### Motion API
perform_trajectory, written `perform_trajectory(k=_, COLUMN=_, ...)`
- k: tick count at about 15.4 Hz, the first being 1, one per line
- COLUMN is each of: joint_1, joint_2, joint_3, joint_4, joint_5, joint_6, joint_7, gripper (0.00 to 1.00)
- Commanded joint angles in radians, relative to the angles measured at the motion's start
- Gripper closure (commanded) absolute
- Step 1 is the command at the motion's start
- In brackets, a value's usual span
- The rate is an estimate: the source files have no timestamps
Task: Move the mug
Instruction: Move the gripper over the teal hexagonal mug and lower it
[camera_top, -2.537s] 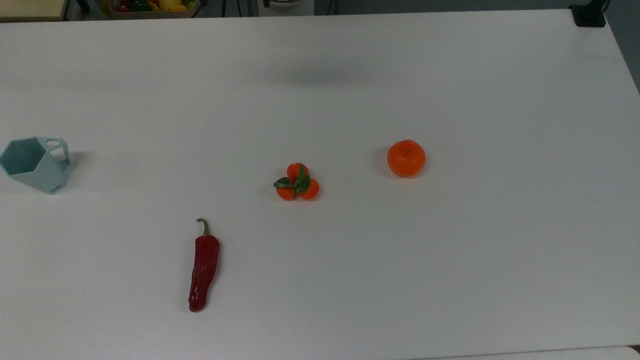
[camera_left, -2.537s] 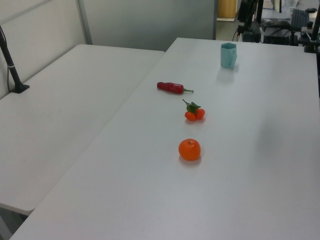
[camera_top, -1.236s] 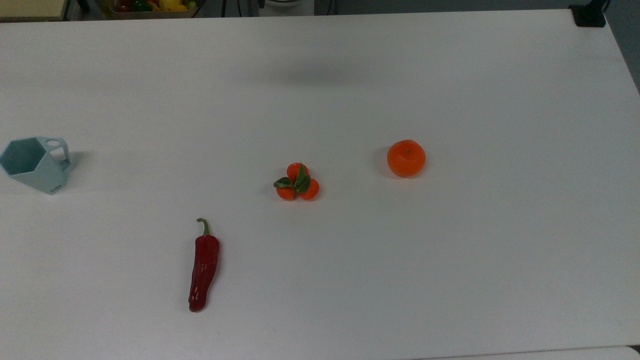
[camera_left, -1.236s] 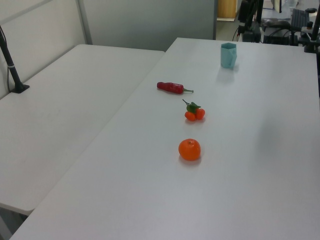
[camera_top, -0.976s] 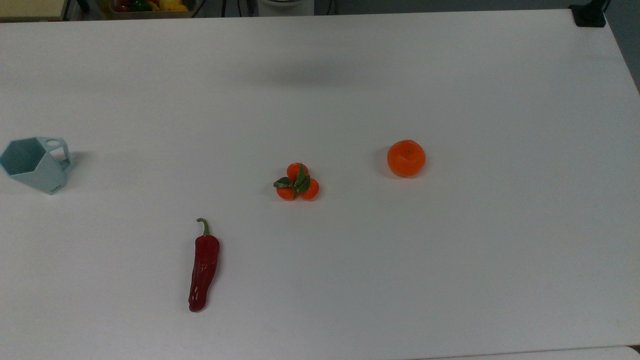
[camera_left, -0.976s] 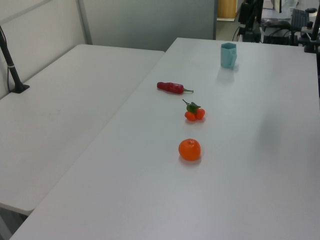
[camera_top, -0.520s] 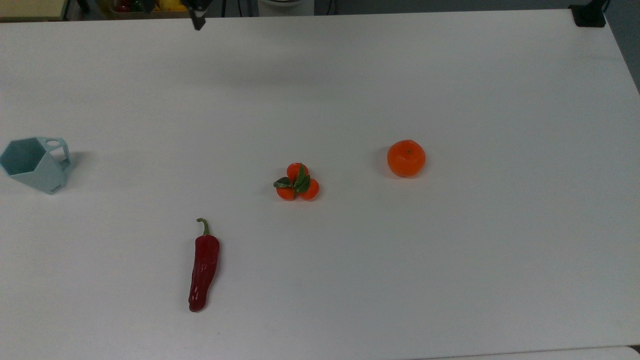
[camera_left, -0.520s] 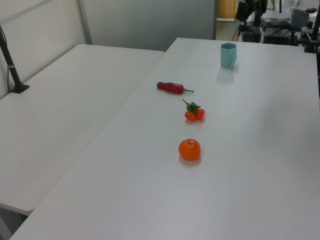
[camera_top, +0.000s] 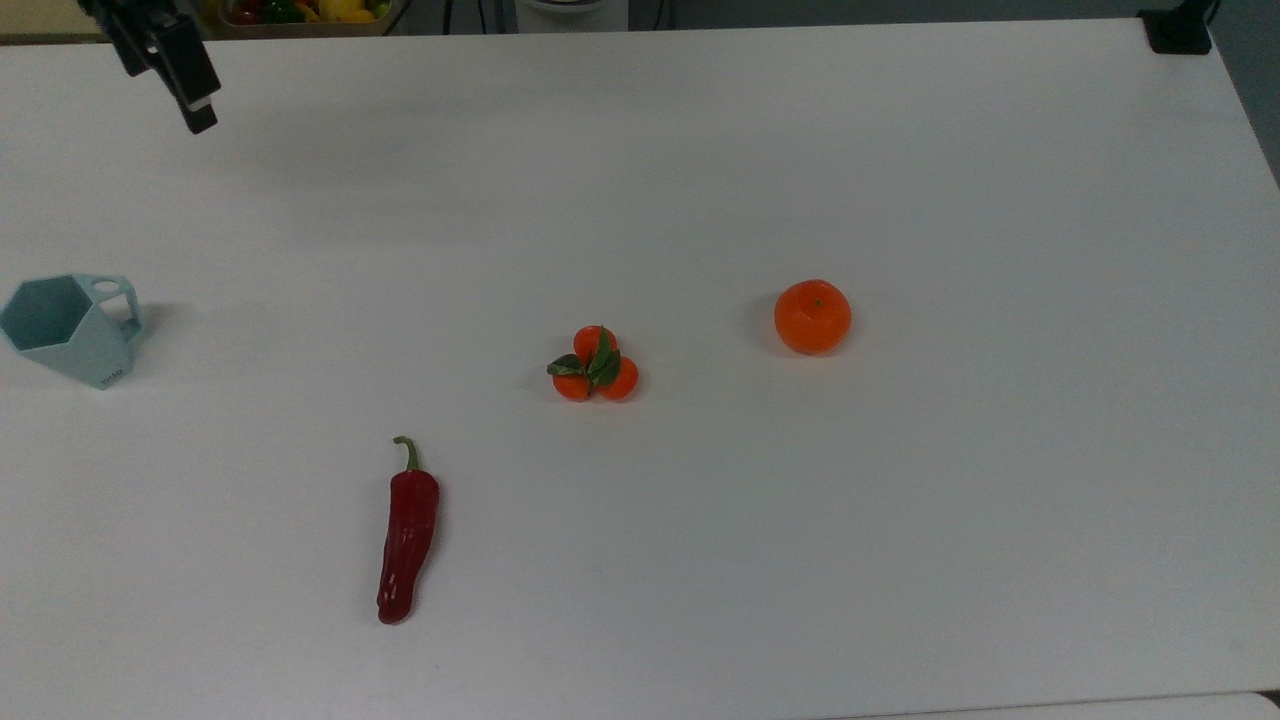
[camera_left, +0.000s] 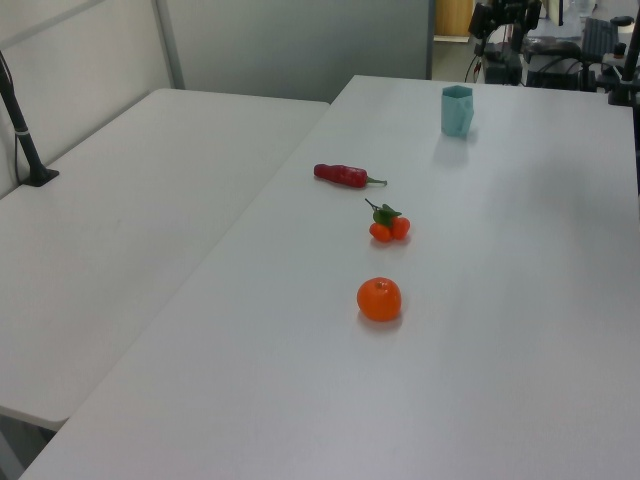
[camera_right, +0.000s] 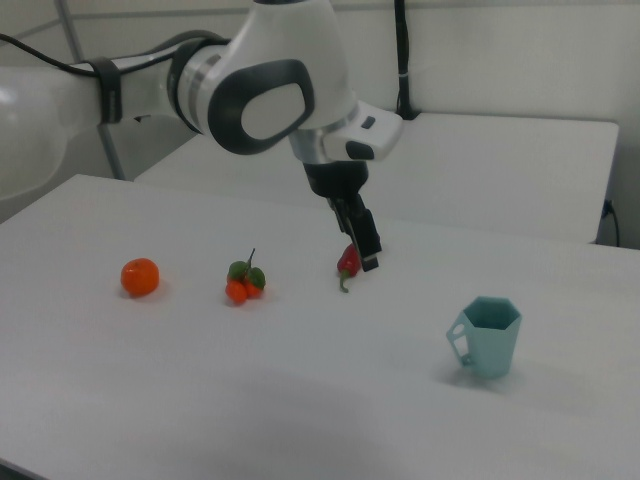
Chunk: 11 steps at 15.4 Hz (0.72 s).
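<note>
i see the pale blue-green six-sided mug (camera_top: 68, 328) standing upright at the left edge of the top view, on the white counter (camera_top: 900, 520). its small handle points to the top view's right. my black hand (camera_top: 196, 105) hangs high in the upper left, well apart from the mug. it is empty, but i cannot tell whether it is open or closed. i think i must bring it down over the rim, since nothing blocks the way.
</note>
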<state>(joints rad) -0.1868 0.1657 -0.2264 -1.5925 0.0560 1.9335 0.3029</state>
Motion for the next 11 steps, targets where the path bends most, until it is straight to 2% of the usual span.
perform_trajectory(k=1, joint_1=-0.005, joint_2=0.034, joint_3=-0.010, joint_4=-0.016, joint_5=0.004, joint_6=0.103, joint_7=0.059, gripper=0.00)
perform_trajectory(k=3, joint_1=-0.031, joint_2=0.052, joint_3=-0.010, joint_4=-0.030, joint_5=0.005, joint_6=0.156, joint_7=0.067, gripper=0.00)
perform_trajectory(k=11, joint_1=-0.057, joint_2=0.187, joint_3=-0.010, joint_4=-0.075, joint_5=0.031, joint_6=0.393, joint_7=0.094, gripper=0.00)
